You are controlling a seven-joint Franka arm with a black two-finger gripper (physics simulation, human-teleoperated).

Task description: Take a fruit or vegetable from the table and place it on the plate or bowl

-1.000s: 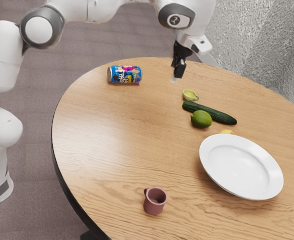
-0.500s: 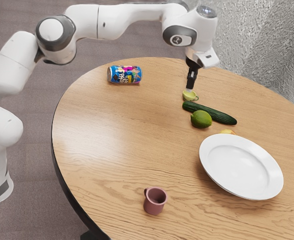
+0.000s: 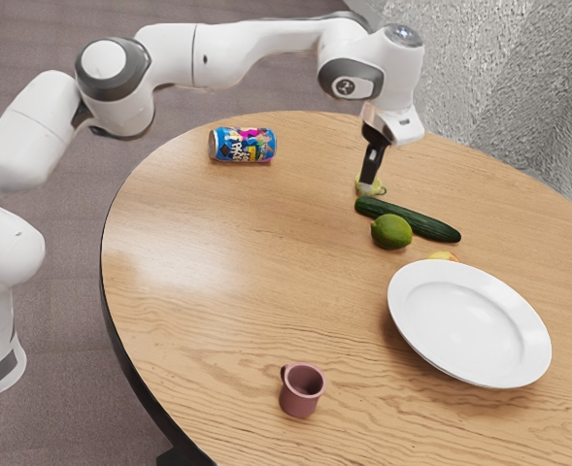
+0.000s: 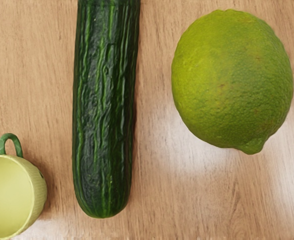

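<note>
A dark green cucumber [image 3: 407,219] lies on the round wooden table [image 3: 247,272], with a lime [image 3: 391,231] close to its near side. A white plate [image 3: 470,322] rests toward the exterior view's right. My gripper [image 3: 367,186] hangs low, just above the cucumber's end and in front of a small green cup [image 3: 376,187]. From the wrist camera, the cucumber [image 4: 104,110] runs lengthwise under my hand, the lime [image 4: 231,77] sits on one side of it and the green cup [image 4: 9,195] on the other.
A small yellow fruit [image 3: 443,256] peeks out behind the plate's far rim. A blue drink can [image 3: 242,145] lies on its side at the back. A pink cup [image 3: 301,389] stands near the front edge.
My hand has travelled toward the exterior view's right and dropped, from beside the can's side of the table to just over the green cup and the cucumber's end. The objects have stayed put.
</note>
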